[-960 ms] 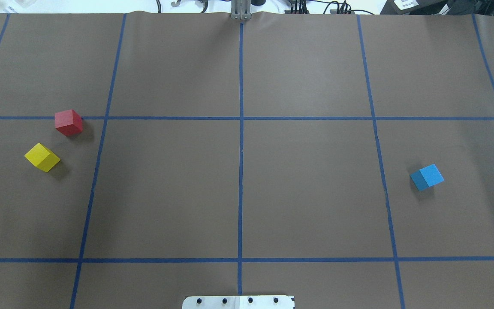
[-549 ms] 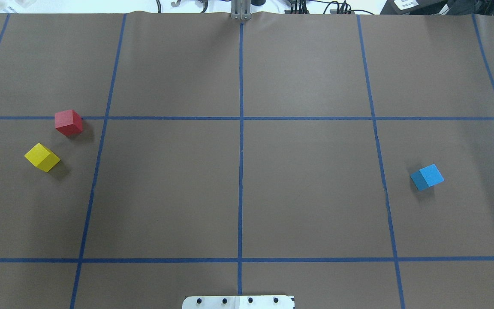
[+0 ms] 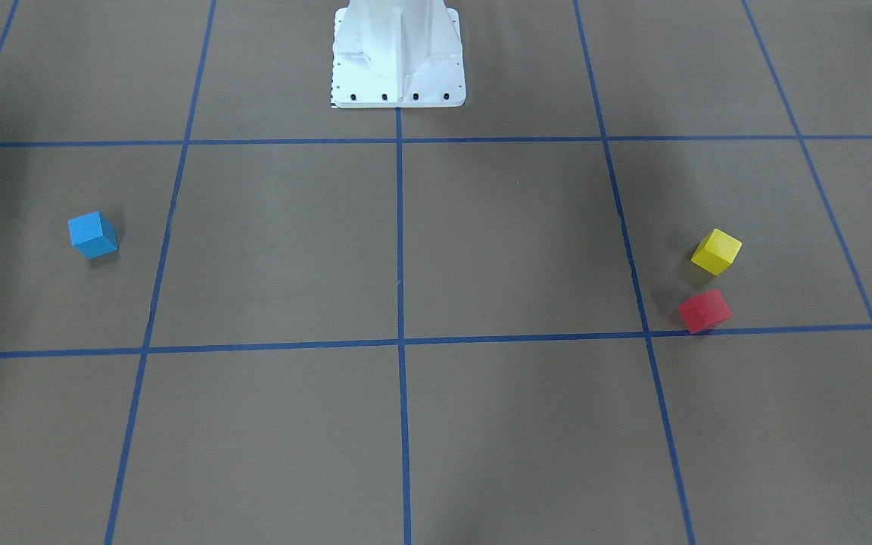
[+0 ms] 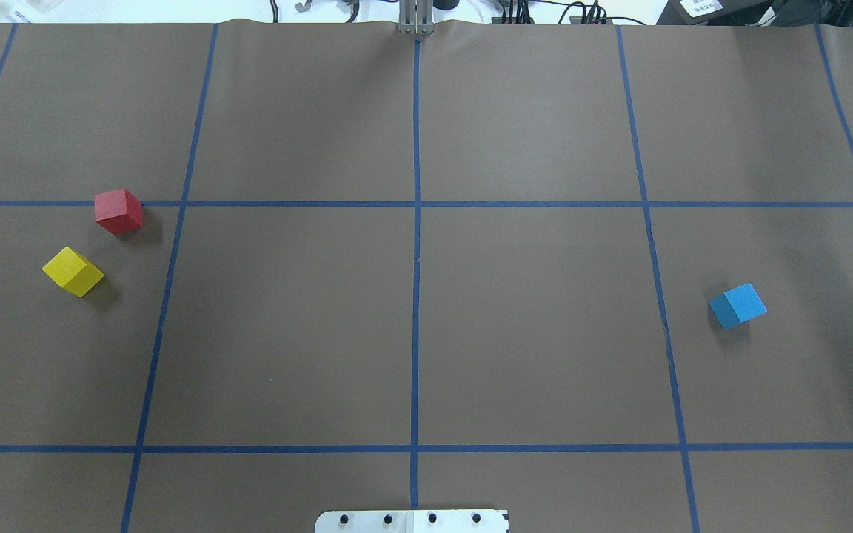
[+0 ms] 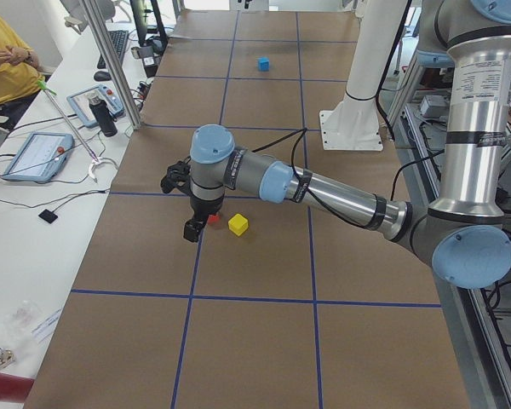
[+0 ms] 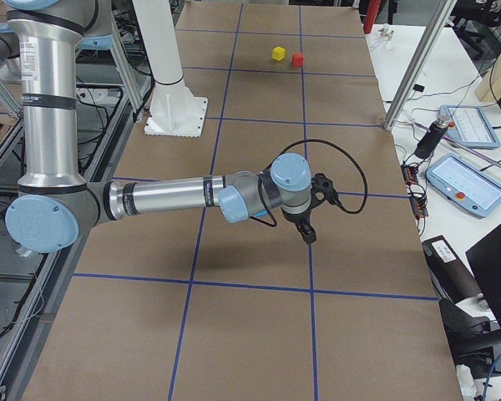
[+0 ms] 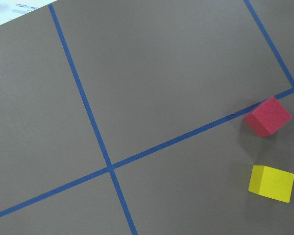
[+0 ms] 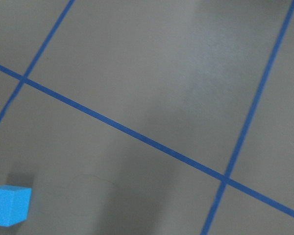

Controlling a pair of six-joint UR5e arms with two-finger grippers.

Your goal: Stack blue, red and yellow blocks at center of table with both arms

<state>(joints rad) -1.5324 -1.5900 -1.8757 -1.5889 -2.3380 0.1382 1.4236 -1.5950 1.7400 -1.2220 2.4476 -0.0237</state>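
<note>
3 loose blocks on bench (image 4: 530, 326), none stacked. Left of robot base (image 4: 412, 522): red block (image 4: 118, 211), yellow block (image 4: 72, 272), left pincer (image 5: 192, 228) nearest. Right of robot base: blue block (image 4: 737, 305), right pincer (image 6: 307, 234) nearer. Pincers spread or pressed together: cannot tell.

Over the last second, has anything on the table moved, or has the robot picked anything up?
Nothing has visibly changed in the overhead view. The red block, the yellow block and the blue block lie exactly where they were, each apart on the table and none lifted.
</note>
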